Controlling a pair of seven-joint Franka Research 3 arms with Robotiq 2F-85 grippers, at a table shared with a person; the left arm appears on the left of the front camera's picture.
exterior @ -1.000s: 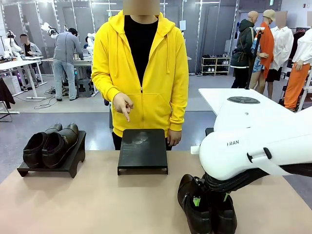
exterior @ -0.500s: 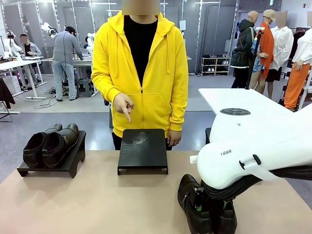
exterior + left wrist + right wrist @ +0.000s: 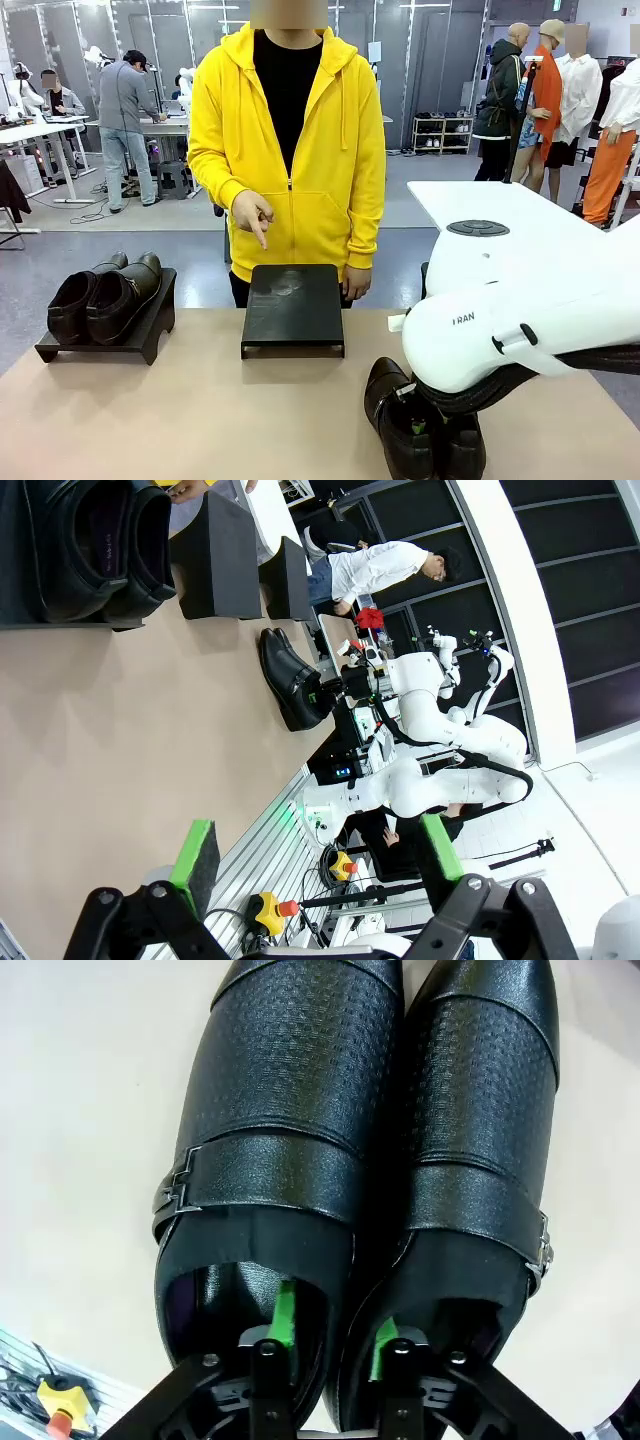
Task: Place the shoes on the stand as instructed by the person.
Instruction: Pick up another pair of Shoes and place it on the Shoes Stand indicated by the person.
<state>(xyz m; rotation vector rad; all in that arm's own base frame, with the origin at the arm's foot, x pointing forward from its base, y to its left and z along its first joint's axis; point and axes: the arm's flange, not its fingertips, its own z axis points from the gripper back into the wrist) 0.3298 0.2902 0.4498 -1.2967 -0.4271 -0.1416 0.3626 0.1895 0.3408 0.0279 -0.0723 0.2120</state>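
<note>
Tan tabletop (image 3: 200,420) bearing shoes (image 3: 385,395), grey lab floor (image 3: 400,195)

The right arm (image 3: 520,310) has a smooth, rounded white shell with black letters "RAN" printed on its side, a dark grey round cap (image 3: 477,228) on top of one joint and a black collar at the wrist; in the left wrist view black cables (image 3: 390,725) loop along it. The right tool (image 3: 335,1310) is black, its link bars joined by round screws, with bright green pads (image 3: 283,1315). The left tool (image 3: 315,825) looks alike: black links, green pads. The person (image 3: 290,150) wears a bright yellow zip hoodie with drawstrings, long sleeves and a front pocket over a black shirt
</note>
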